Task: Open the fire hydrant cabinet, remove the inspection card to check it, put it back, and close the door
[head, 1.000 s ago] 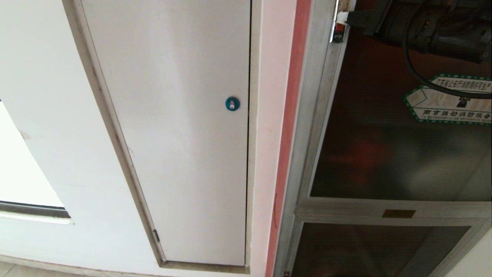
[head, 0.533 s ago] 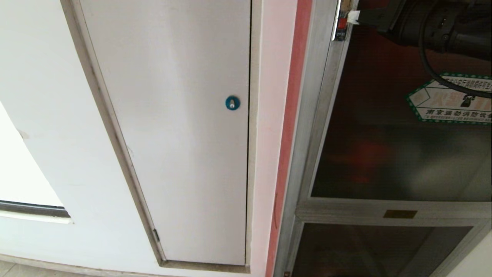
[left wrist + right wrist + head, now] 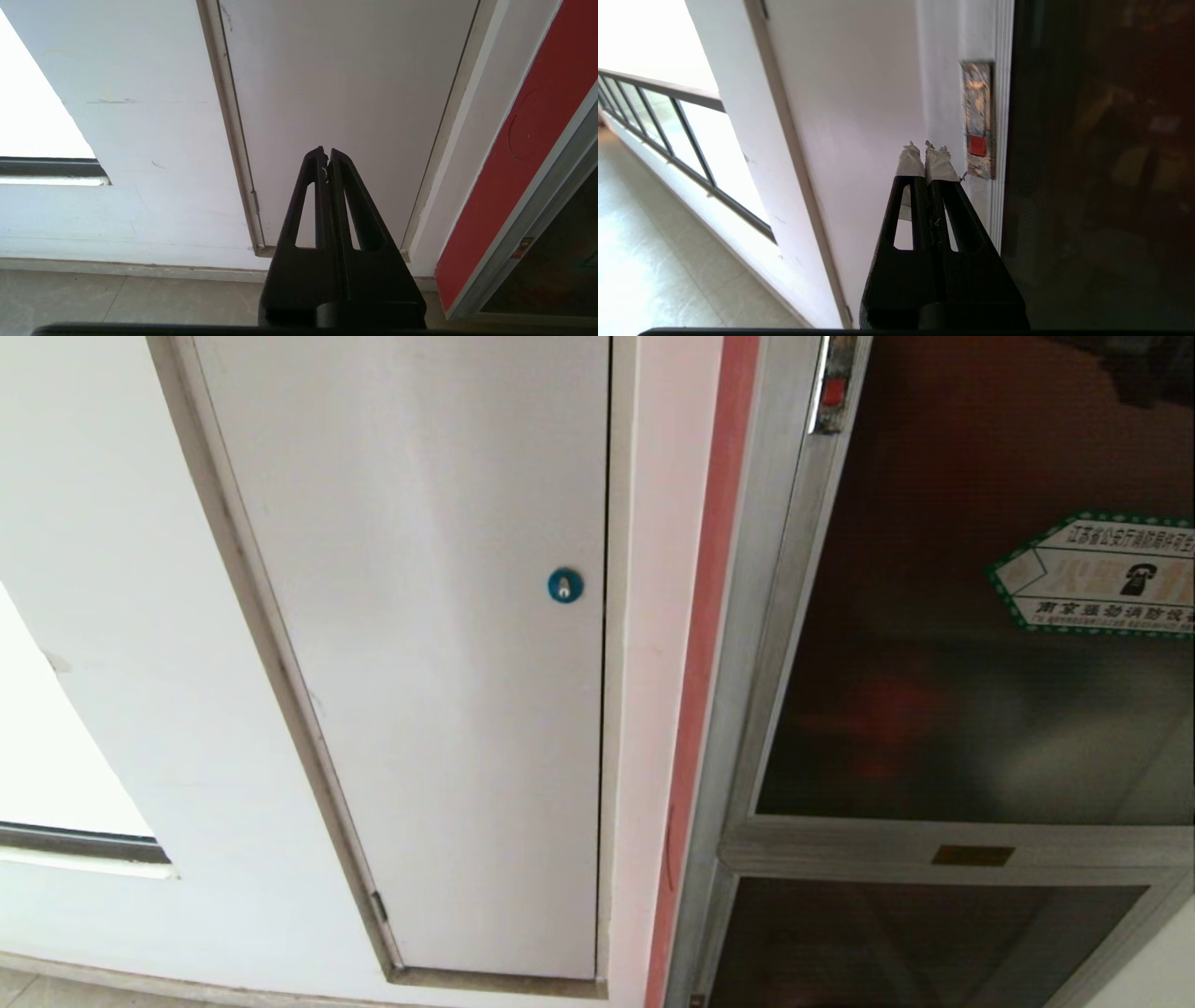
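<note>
Fingers pressed together, tape-wrapped tips touching, holding nothing: that's the right gripper (image 3: 926,156), drawn well back from the small red latch (image 3: 977,145) in its worn metal plate on the silver frame. The left gripper (image 3: 326,156) is parked low by the floor, its black fingers likewise together and empty.

Outward from there, the large dark tinted glass door (image 3: 980,616) lies flush in its frame, green-edged hexagonal sticker (image 3: 1102,574) facing us. So the tall silver-framed fire hydrant cabinet (image 3: 775,616) reads as closed, a dim red shape showing behind the glass. No inspection card can be seen anywhere; presumably it's inside.

Progress, by my reckoning: the job looks finished. Opening, taking the card out, checking, returning and closing all look done.

Count: two grippers, one latch, one sticker, one tinted door above one lower dark panel (image 3: 915,943), one small brass label (image 3: 971,855), one plain white door (image 3: 420,663) with one round blue lock (image 3: 565,586).
</note>
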